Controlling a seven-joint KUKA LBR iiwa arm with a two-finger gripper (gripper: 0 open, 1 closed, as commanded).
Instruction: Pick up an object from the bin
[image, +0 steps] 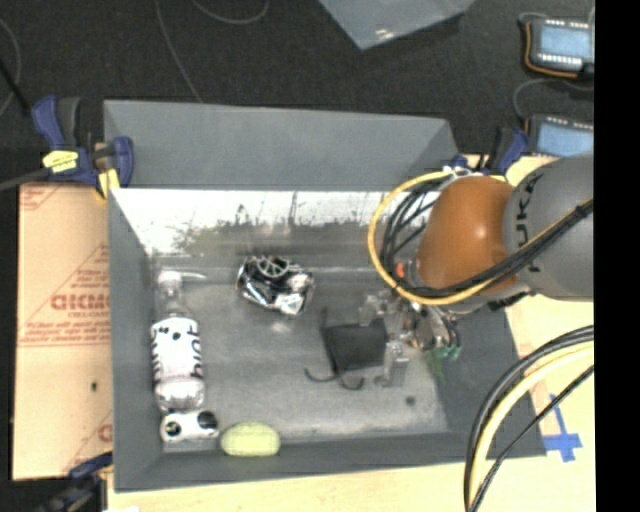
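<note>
My gripper (388, 338) hangs low in the right half of the bin, under the arm's orange cover. It is open, with one finger (374, 308) toward the back and the other (396, 368) toward the front. Its fingers stand at the right edge of a flat black piece (350, 347) with a thin tail, which lies on the bin floor. I cannot tell whether they touch the piece. A crumpled black-and-white can (274, 283) lies to the left of the gripper, further back.
A clear plastic bottle (176, 352) with a black-and-white label lies along the left wall. A small black-and-white cylinder (188, 427) and a yellow-green oval (250, 439) sit by the front wall. The arm and its cables cover the bin's right side.
</note>
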